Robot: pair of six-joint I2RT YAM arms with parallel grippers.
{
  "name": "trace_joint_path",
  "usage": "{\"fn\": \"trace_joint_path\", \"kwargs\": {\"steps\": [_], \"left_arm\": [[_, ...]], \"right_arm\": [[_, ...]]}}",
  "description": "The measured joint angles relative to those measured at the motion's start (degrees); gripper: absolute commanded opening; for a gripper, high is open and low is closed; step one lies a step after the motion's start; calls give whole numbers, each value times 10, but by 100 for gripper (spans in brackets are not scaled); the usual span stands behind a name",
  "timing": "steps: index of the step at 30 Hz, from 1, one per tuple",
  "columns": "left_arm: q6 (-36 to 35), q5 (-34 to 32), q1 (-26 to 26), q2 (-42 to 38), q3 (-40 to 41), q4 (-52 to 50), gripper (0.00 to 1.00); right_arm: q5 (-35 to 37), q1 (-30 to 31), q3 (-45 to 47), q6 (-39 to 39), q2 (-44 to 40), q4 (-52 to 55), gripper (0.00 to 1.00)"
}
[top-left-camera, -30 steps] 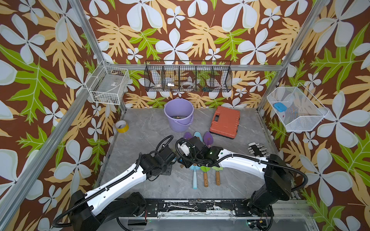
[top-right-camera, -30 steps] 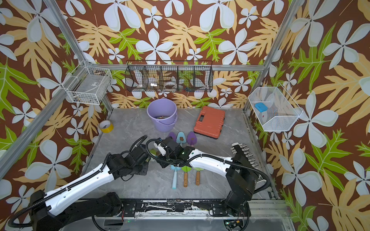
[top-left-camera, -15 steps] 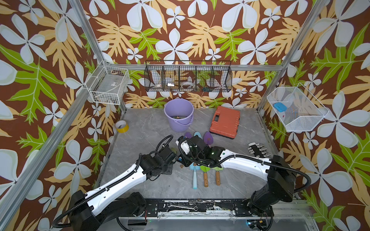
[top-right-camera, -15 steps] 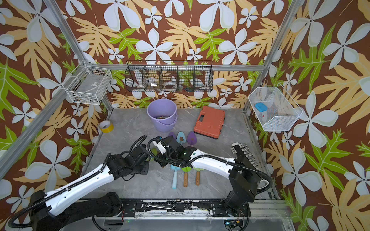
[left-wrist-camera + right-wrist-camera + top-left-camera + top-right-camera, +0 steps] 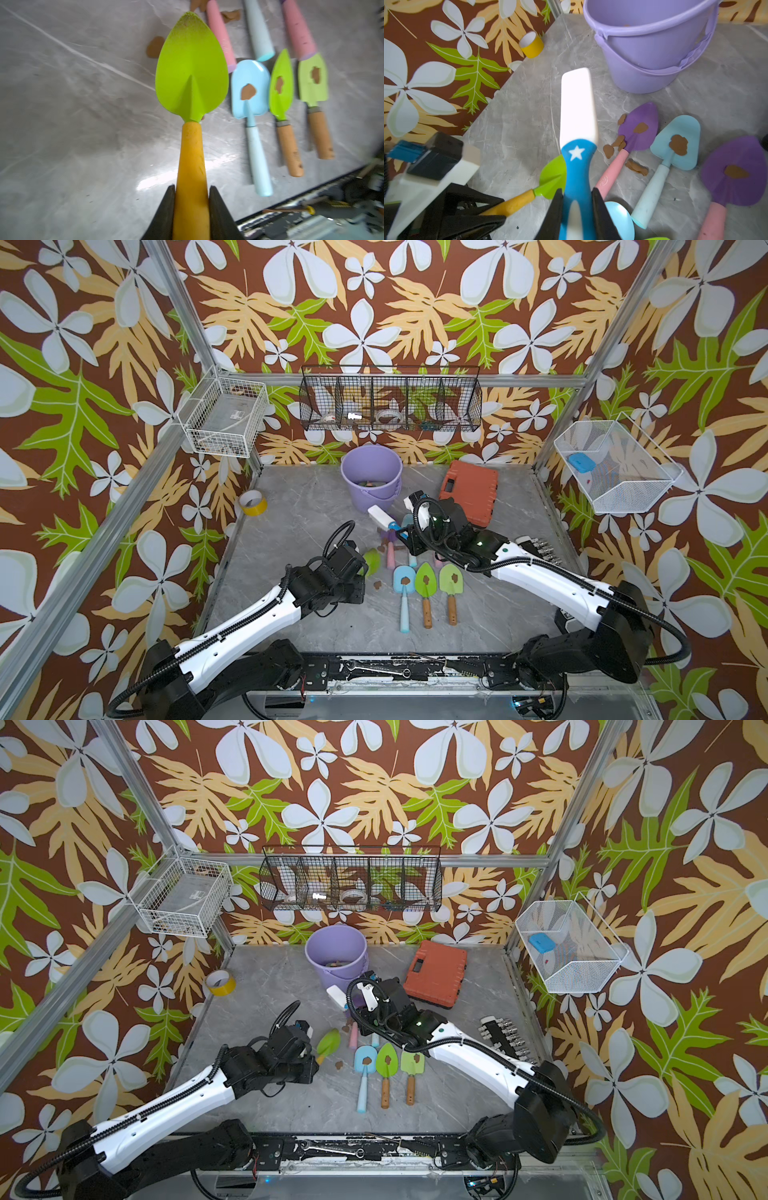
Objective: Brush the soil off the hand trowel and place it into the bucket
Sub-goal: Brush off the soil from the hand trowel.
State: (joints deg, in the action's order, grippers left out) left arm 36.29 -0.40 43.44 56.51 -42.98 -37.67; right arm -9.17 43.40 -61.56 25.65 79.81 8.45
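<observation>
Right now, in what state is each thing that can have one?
left end effector, shut on the yellow-handled trowel
right end effector, shut on the brush
yellow-handled trowel, held, no blob on blade
bucket, upright, open
orange case, closed
blue trowel, lying flat, soil on blade

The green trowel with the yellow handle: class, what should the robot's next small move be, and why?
Probably the left gripper should carry the green trowel toward the bucket. Its blade looks clean apart from faint dust at the tip, and the brush shut in the right gripper is held away from the blade, so brushing seems finished.
</observation>
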Motion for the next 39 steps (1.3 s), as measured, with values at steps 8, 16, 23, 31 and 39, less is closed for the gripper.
{"fn": "trace_joint_path", "kwargs": {"steps": [8,16,23,31,39], "left_arm": [[127,277,-199,-134,92,228,0],[433,445,-294,-187,294,605,0],[594,459,-296,-170,353,836,0],[595,451,-297,-193,372,836,0],[596,416,-305,-203,394,828,0]], "right_arm": [[76,-2,109,70,-141,-45,0],[101,-7,164,106,-174,-89,0],[-2,-24,219,195,-164,-172,0],[-72,-14,227,253,-146,-256,0],[-70,7,224,266,-153,-271,0]]}}
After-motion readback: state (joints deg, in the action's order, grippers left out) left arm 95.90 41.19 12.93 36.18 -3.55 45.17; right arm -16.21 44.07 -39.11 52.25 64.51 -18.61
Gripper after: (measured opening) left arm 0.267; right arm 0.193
